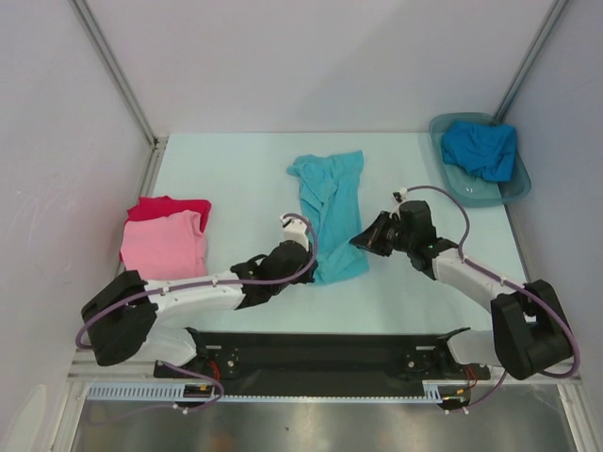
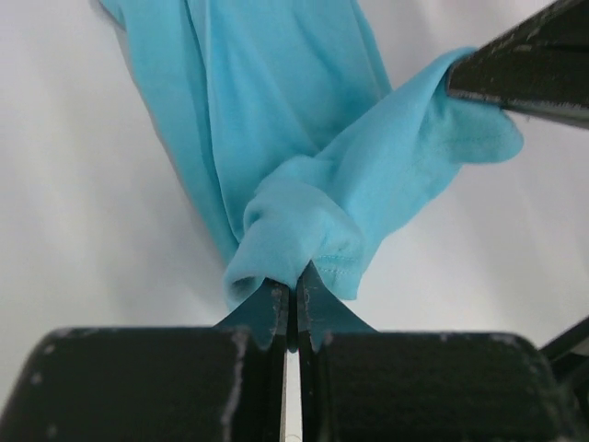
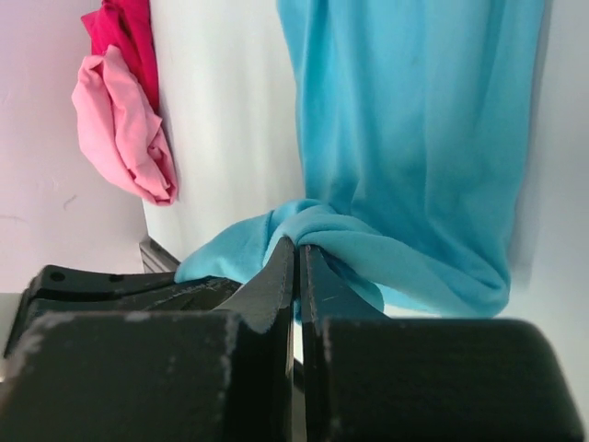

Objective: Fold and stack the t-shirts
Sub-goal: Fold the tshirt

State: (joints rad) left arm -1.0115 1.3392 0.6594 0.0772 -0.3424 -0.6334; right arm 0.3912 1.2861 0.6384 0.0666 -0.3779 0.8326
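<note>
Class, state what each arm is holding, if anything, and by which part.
Both hold the turquoise t-shirt: the left jaws pinch a bunched hem at its near end, the right jaws pinch a fold on its near right side.

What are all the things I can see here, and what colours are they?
table: 1, pale, under everything
pink shirt: 1, pink, left side
red shirt: 1, red, left side, partly under the pink shirt
turquoise shirt: 1, turquoise, middle
tub: 1, grey see-through, far right corner
blue shirt: 1, deeper blue, crumpled in the tub
left gripper: 1, black, shut on the turquoise shirt's near end
right gripper: 1, black, shut on the same end
</note>
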